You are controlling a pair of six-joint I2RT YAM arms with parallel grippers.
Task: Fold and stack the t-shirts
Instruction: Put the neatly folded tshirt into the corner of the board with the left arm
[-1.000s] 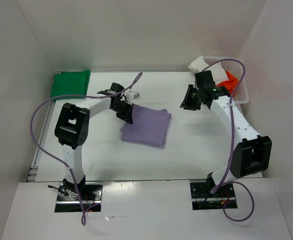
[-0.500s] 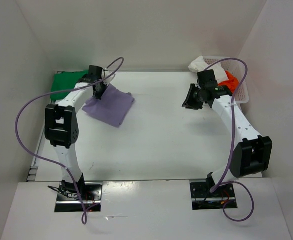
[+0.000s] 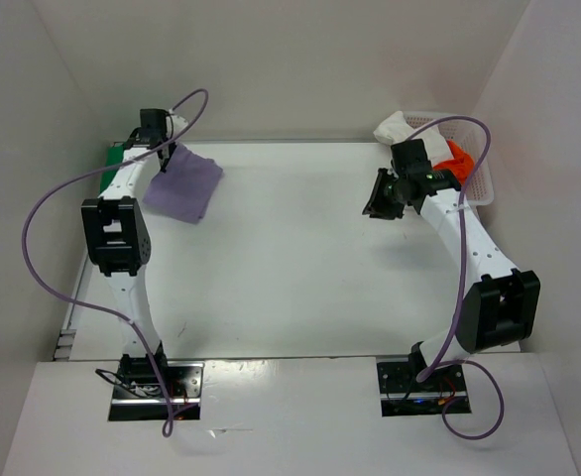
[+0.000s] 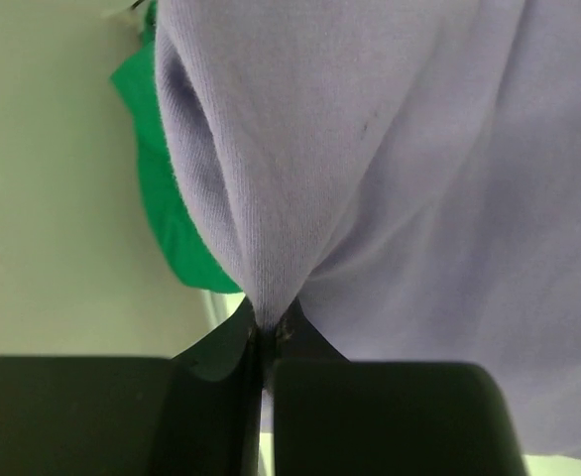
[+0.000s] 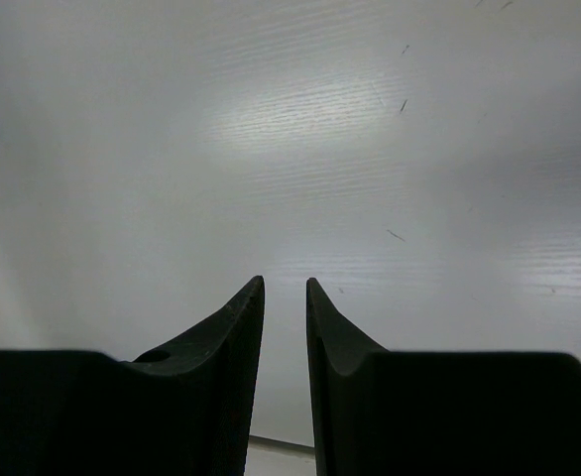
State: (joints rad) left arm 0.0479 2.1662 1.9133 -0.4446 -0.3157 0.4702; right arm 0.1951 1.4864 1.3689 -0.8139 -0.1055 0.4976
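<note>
While left pincer (image 4: 266,335) clenches one lavender t-shirt (image 4: 390,149) | right pincer (image 5: 285,290) parted | one green t-shirt (image 4: 167,218)

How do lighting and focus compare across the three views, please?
Top external: even soft light, sharp. Left wrist: lavender t-shirt weave crisp, green t-shirt behind softer. Right wrist: bright glare patch on the white surface, edges dimmer.

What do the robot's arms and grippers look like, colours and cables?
Both the left arm and right arm have white links with boxy black joints, and a purple cable loops alongside each. The left gripper and right gripper have black tapered fingers. A small green light glows on the right wrist.
</note>
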